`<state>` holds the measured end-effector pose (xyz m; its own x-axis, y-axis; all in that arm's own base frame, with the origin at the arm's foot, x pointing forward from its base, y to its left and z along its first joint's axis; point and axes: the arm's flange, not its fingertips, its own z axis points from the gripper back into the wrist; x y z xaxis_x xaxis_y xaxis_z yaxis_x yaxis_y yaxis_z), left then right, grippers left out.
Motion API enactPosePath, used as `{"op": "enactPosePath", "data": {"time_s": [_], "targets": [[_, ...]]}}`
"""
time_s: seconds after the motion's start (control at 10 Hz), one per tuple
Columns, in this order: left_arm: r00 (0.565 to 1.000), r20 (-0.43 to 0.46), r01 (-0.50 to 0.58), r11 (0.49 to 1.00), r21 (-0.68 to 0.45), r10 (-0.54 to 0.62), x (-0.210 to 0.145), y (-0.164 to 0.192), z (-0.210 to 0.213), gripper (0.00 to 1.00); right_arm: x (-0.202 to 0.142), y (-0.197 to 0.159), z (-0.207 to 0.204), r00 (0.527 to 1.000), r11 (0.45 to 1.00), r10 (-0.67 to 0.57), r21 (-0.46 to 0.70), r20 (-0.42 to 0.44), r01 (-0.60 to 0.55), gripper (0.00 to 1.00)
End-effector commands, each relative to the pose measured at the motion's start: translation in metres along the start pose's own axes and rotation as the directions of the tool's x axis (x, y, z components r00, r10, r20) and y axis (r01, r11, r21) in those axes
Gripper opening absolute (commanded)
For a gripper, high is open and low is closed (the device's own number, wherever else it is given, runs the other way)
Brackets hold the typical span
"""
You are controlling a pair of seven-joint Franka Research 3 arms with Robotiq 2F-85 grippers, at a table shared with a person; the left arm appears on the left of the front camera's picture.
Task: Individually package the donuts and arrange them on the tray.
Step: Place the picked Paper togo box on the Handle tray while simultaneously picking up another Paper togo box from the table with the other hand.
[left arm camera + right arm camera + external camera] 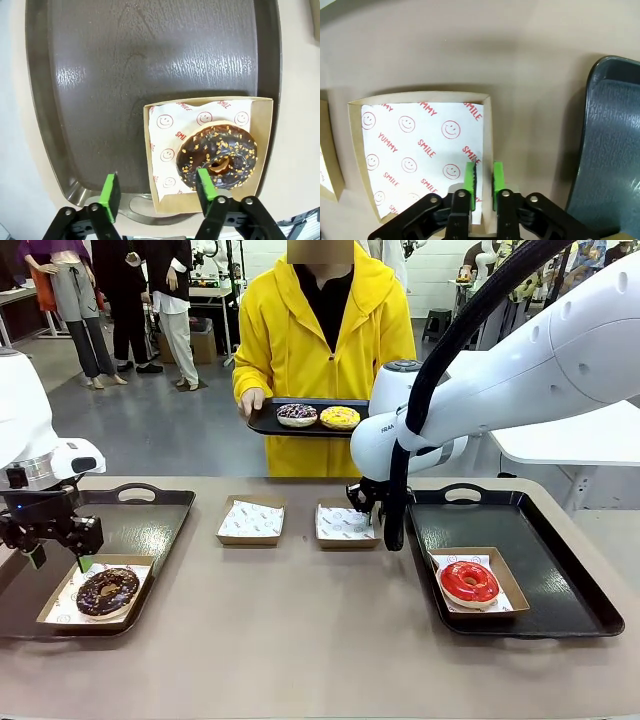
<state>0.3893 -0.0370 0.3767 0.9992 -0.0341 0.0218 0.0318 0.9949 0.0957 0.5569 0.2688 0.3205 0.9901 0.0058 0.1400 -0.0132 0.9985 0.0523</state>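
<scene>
Trouble likeliest at empty box [420, 96]: thin wall pinched near a corner by right gripper [484, 180], pads almost together on the card. Judged prone to buckle, tilt on lifting, or shed its loose liner [415, 145]. Might also snag the rim of right tray [560, 540], near beside it.

Reaches in from the right, wrist turned down, fingers upright at the box's edge.

Left gripper [156, 192] hovering low over left tray [150, 50], pads spread, holding nothing, one pad above the near edge of chocolate donut [217, 157], boxed on that tray. Smeared icing possible on any dip.

Red donut [468, 582] boxed on right tray. Purple donut [296, 414] and yellow donut [340, 417] unboxed on person's tray [262, 424], far side.
</scene>
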Motion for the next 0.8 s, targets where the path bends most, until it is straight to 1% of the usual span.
{"op": "enactPosePath", "data": {"time_s": [0.0,0.4,0.5,0.6,0.7], "targets": [[1.0,0.016,0.015,1.0,-0.018,-0.015,-0.033,0.004,-0.015,1.0,-0.001,0.0,0.002,1.0,1.0,-0.023,-0.013,0.016,0.023,0.0],[0.999,0.039,0.026,0.998,-0.054,-0.024,-0.036,0.008,-0.01,1.0,-0.002,-0.001,0.003,0.999,0.999,-0.043,-0.018,0.025,0.043,0.0],[0.997,0.064,0.052,0.993,-0.109,-0.045,-0.039,0.012,-0.005,1.0,-0.004,-0.001,0.008,0.998,0.998,-0.063,-0.009,0.016,0.063,0.0],[0.99,0.105,0.123,0.956,-0.266,-0.098,-0.046,0.025,0.004,1.0,-0.008,-0.002,0.015,0.998,0.998,-0.062,-0.022,0.013,0.062,0.0],[0.973,0.192,0.199,0.877,-0.437,-0.126,-0.058,0.047,0.019,1.0,-0.014,-0.003,0.028,0.998,0.997,-0.065,-0.036,0.009,0.065,0.0]]}}
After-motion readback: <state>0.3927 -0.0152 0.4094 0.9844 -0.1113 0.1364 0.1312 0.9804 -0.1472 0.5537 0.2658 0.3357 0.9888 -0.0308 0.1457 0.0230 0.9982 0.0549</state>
